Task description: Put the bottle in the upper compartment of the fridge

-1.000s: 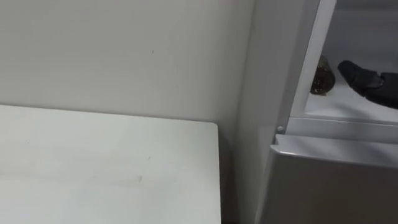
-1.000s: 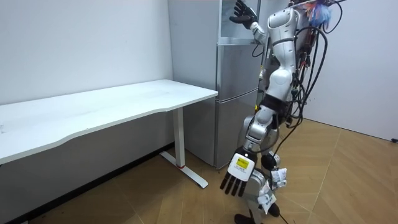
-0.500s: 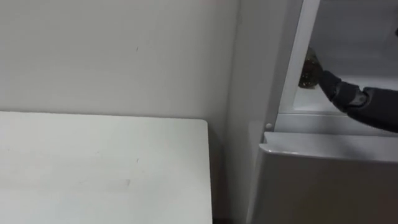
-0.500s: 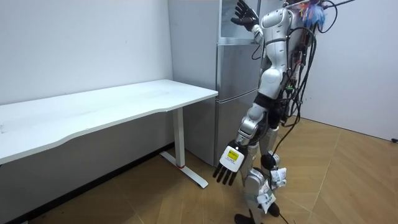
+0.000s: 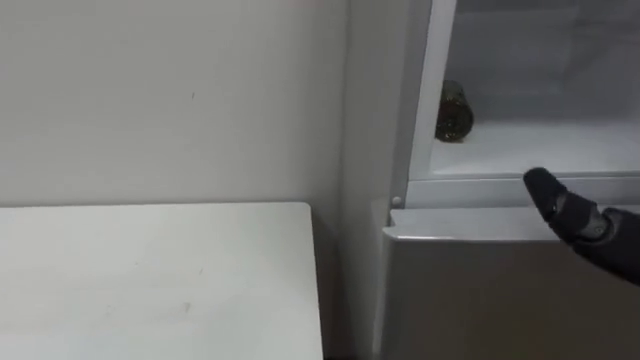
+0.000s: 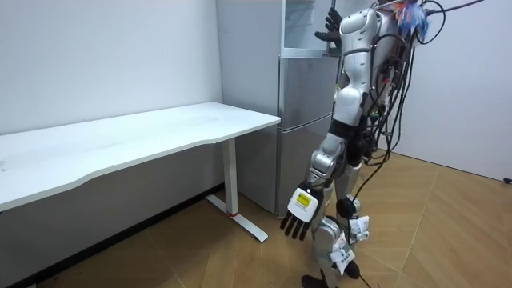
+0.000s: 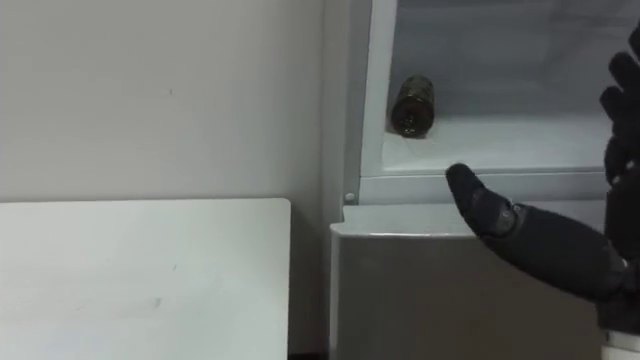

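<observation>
On the left we see a white table set against a plain pale wall, its right edge just beside the grey fridge. The upper compartment stands open, and the bottle lies on its side on the white shelf at the far left, close to the compartment's side wall. Its long axis runs from front to back, one round end facing out at us; we cannot tell whether that end is the cap or the base. To the right, the right hand hangs in front of the shelf's edge, apart from the bottle — fingers spread, thumb out, holding nothing. In the room view the robot stands upright on a wooden floor at the fridge, with the left hand low at its side — fingers straight and empty.
</observation>
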